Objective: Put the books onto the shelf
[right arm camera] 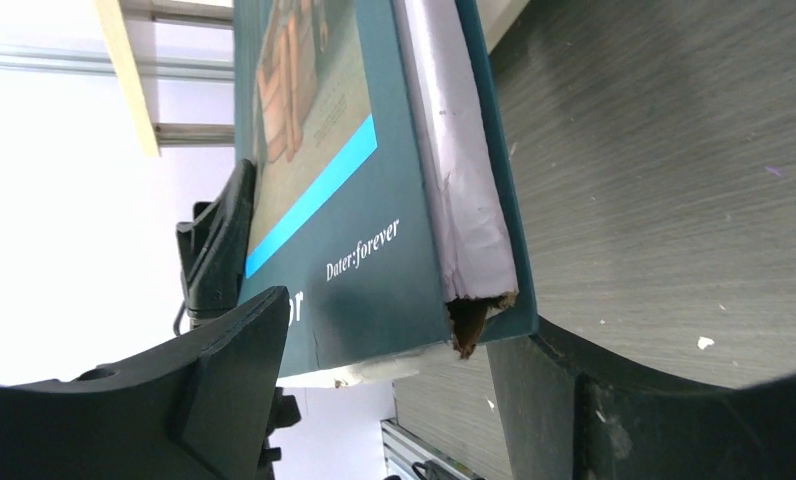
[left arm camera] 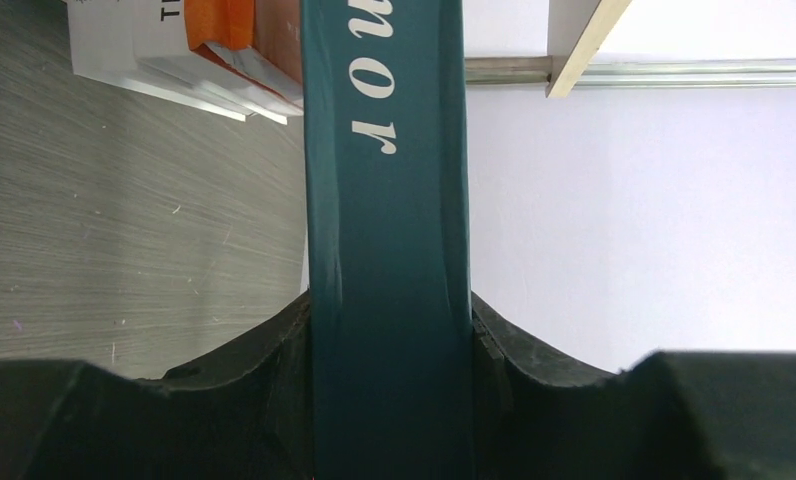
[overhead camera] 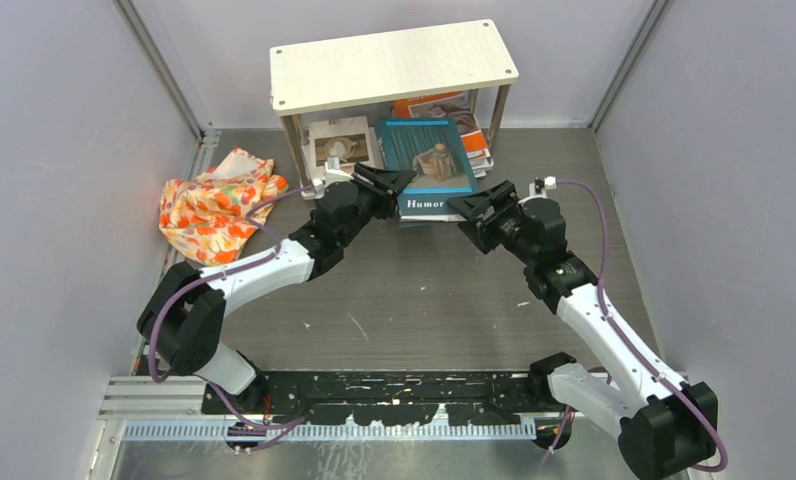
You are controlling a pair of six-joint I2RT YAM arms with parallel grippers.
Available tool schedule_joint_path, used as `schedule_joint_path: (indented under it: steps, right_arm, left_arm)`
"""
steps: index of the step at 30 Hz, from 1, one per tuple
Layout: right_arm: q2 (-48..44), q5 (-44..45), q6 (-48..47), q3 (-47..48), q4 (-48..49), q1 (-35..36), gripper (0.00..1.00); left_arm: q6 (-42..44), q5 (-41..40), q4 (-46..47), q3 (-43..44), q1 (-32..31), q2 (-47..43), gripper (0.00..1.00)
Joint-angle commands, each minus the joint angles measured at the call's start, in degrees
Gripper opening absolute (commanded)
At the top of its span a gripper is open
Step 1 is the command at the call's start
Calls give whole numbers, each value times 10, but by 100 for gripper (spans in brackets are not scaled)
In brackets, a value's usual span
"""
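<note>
Several books (overhead camera: 454,112) sit inside shelf (overhead camera: 394,65), upper centre. My left tool (overhead camera: 402,181) clamps Humor (overhead camera: 429,160), not yet shelved; right tool (overhead camera: 461,206) straddles it, grip unclear.

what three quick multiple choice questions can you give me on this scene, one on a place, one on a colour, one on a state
1. Where does the floral cloth lie?
A) draped over the right arm
B) on the table, left of the shelf
C) hanging on the wall

2. What colour is the cover of the Humor book?
A) teal
B) red
C) yellow

3. What is the left gripper doing?
A) open, away from everything
B) out of view
C) shut on the Humor book

Answers:
1. B, the top view shows it bunched on the table beside the shelf.
2. A, both top and wrist views show teal.
3. C, the left wrist view shows it clamped on the book's edge.
</note>
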Motion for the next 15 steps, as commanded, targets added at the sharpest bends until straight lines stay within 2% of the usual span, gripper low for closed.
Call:
schedule_joint_path:
  steps: [1, 5, 15]
  right_arm:
    - [12, 18, 29, 2, 99, 7, 76]
    - [20, 27, 48, -11, 141, 9, 71]
    - [13, 64, 83, -52, 206, 16, 47]
  left_arm:
    - [-11, 8, 62, 21, 1, -6, 47]
    - [-13, 13, 63, 20, 1, -5, 47]
    - [-5, 31, 59, 12, -2, -6, 50]
